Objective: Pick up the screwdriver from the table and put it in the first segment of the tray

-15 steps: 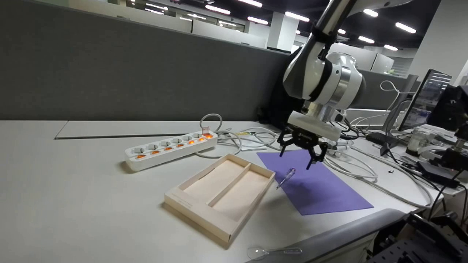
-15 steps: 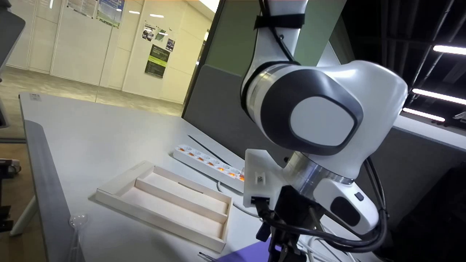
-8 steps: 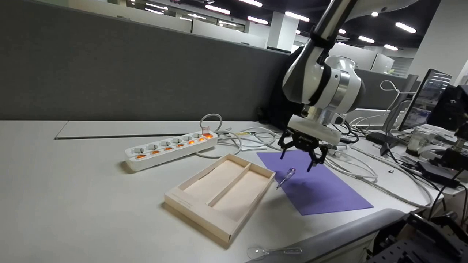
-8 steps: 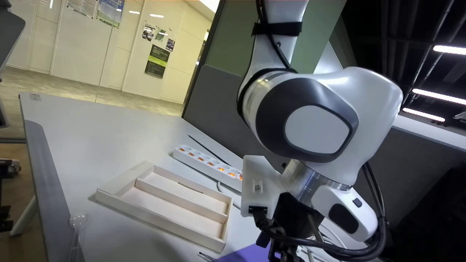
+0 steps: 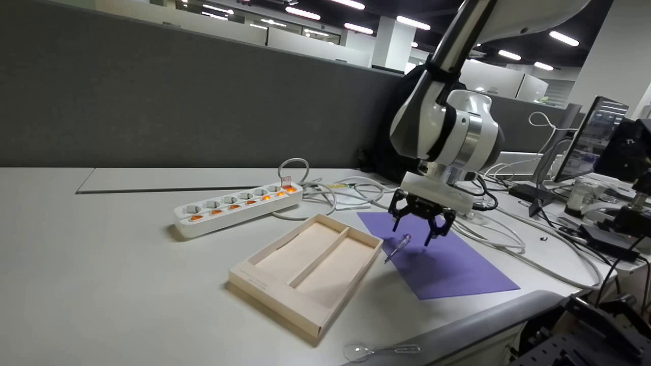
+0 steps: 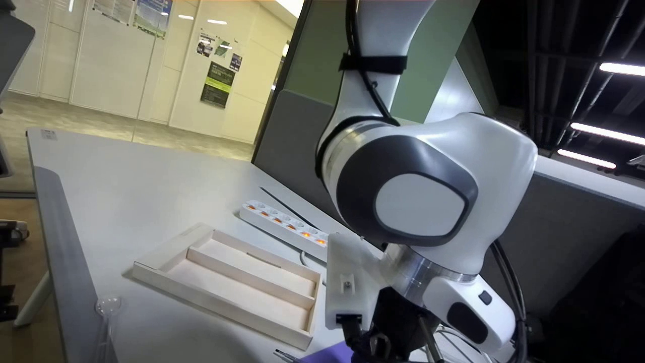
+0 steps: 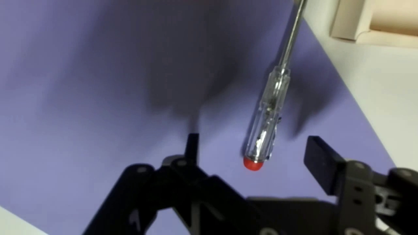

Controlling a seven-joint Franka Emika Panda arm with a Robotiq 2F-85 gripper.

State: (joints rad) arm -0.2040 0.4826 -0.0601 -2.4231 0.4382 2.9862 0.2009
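The screwdriver [image 5: 399, 248] has a clear handle with a red end and a thin metal shaft. It lies across the edge of the purple sheet on the table [image 5: 127, 284]; its end also shows in an exterior view [image 6: 288, 355]. My gripper [image 5: 411, 236] is open and empty, above the sheet. In the wrist view the gripper [image 7: 254, 147] has the red end of the screwdriver [image 7: 267, 120] between its fingers, with gaps on both sides. The beige tray [image 5: 274, 300], with a ridge making two long compartments, lies beside it and shows in an exterior view [image 6: 221, 310].
The purple sheet [image 5: 447, 269] lies under the gripper. A white power strip [image 5: 239, 216] stands behind the tray, with loose cables [image 5: 501, 247] behind the sheet. A clear spoon [image 5: 357, 352] lies near the front edge. A grey partition [image 5: 203, 107] stands along the back.
My arm and gripper have moved down towards the sheet and the screwdriver. The gripper has stayed open. The screwdriver and tray have not moved.
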